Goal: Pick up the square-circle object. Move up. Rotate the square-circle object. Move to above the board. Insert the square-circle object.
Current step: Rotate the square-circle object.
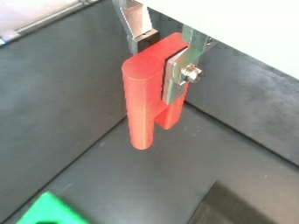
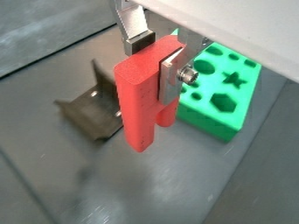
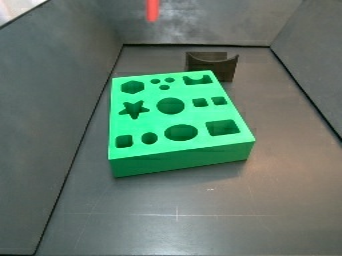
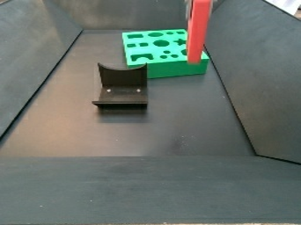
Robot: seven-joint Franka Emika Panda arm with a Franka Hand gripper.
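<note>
Item: slim bright red plastic peg (image 2: 142, 98), clamped near its upper end between the silver plates of the pincer (image 2: 156, 59), long axis hanging vertical, well clear of the floor. Thick bright green slab with shaped holes (image 2: 219, 94) lies low at 2 o'clock in a wrist view, apart; dark brown notched block (image 2: 93, 109) at 9 o'clock.

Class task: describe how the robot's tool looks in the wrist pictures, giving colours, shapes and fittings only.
In both wrist views the tool has two flat silver metal plate fingers. One plate carries a small silver screw; the other ends in a dark pad. No cables or markings show.
</note>
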